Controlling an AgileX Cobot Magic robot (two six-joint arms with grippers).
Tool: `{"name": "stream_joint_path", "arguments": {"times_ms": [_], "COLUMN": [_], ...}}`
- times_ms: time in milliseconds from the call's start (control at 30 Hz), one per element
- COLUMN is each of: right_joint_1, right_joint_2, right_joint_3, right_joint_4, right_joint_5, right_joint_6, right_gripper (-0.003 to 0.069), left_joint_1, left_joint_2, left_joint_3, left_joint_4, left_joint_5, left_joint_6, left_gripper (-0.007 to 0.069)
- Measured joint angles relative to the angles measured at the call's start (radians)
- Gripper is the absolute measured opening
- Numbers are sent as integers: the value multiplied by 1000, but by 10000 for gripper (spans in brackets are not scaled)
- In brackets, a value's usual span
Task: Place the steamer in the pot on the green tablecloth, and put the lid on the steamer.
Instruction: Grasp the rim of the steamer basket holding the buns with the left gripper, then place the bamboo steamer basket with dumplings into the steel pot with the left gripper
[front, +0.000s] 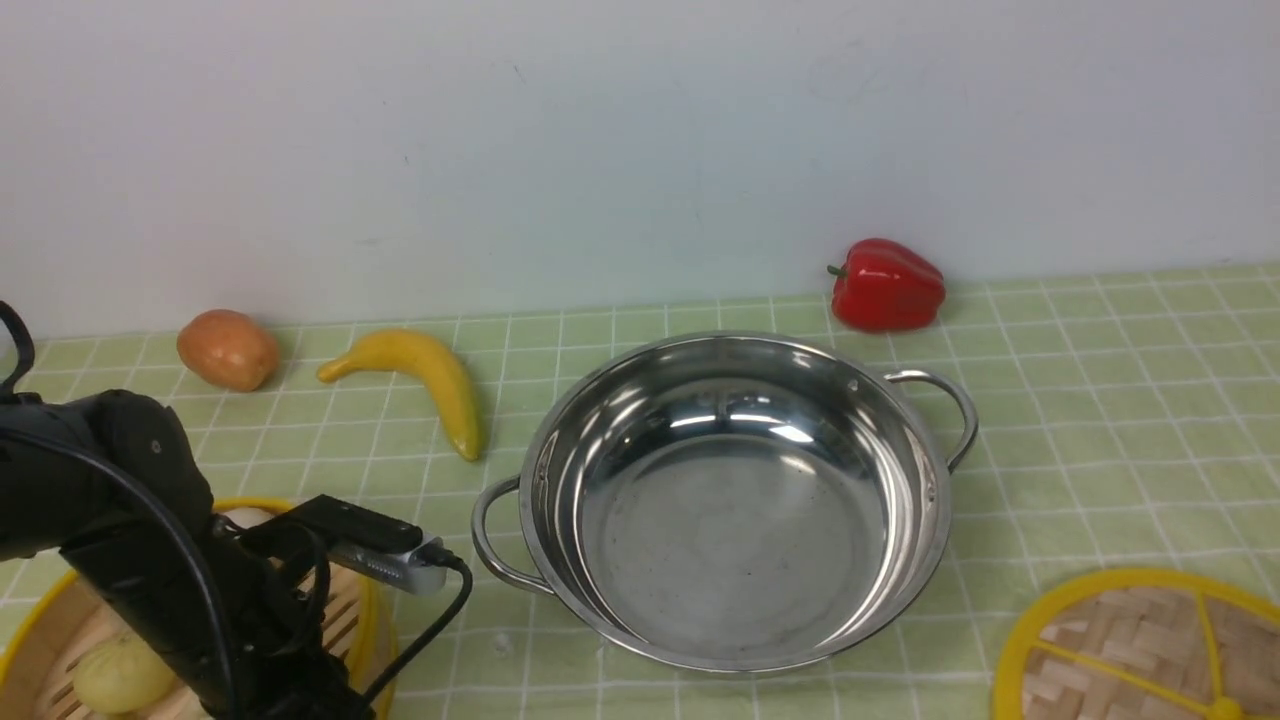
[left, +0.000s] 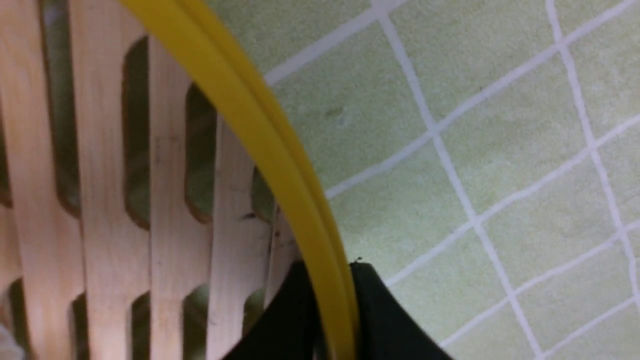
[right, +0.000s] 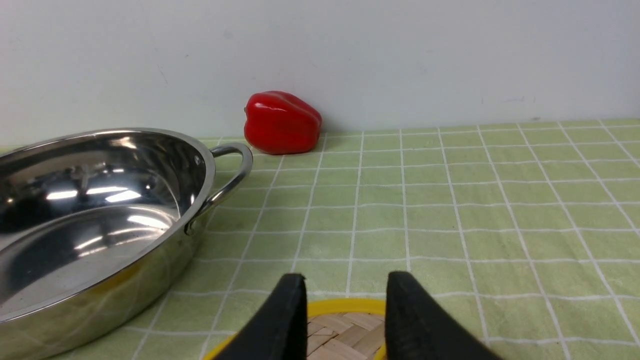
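The steamer (front: 378, 640) sits on the green tablecloth (front: 1010, 400), rim pinched by the left gripper (left: 335, 305); the right gripper (right: 347, 300) is spread. The pot (front: 735, 540) stands empty, so placing and covering both remain. The left wrist view shows that pinch, hidden from the front; only the front view shows the lid's knob (front: 1224, 709).
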Motion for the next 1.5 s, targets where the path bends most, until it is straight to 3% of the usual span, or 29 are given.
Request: {"name": "stream_joint_path", "arguments": {"times_ms": [367, 767, 1000, 1233, 1500], "right_joint_1": [0, 0, 0, 0, 0], "right_joint_2": [0, 0, 0, 0, 0], "right_joint_3": [0, 0, 0, 0, 0], "right_joint_4": [0, 0, 0, 0, 0], "right_joint_5": [0, 0, 0, 0, 0], "right_joint_6": [0, 0, 0, 0, 0], "right_gripper": [243, 243, 243, 243, 243], "left_joint_1": [-1, -31, -252, -541, -689], "left_joint_2": [3, -58, -59, -57, 1], "left_joint_3": [-193, -415, -528, -655, -677], "left_joint_4": [75, 158, 251, 275, 284], "left_joint_5": [222, 284, 291, 293, 288], "left_joint_6": [-88, -88, -86, 36, 95], "left_gripper": [29, 29, 29, 29, 29]}}
